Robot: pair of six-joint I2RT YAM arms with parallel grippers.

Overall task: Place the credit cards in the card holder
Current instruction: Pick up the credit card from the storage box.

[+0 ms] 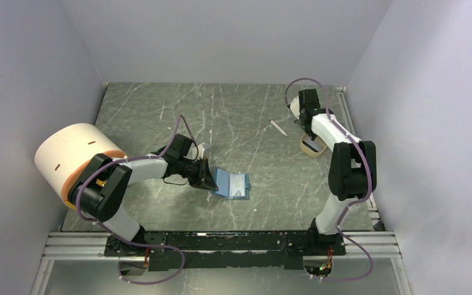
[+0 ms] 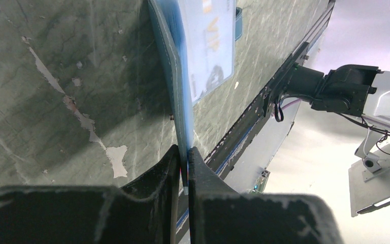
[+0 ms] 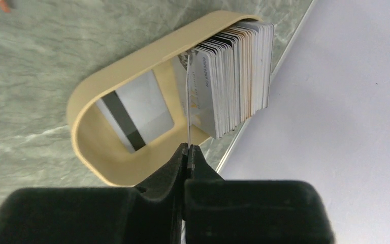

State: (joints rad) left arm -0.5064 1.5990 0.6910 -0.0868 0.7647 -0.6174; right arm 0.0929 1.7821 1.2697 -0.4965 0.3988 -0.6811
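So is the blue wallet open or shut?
Open. The card holder is spread out with its lighter inside slots facing up, and the left hand pinches one edge of it.

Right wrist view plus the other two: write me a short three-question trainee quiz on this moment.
1. True or false: the right gripper has its fingers shut on one thin pale card at the tan oval tray.
2. The left gripper holds: A the teal-blue folding card holder; B the tray; C nothing.
3. Fill in: the card with a dark stripe lies flat ___ the tray.
Key: 1 true; 2 A; 3 inside.
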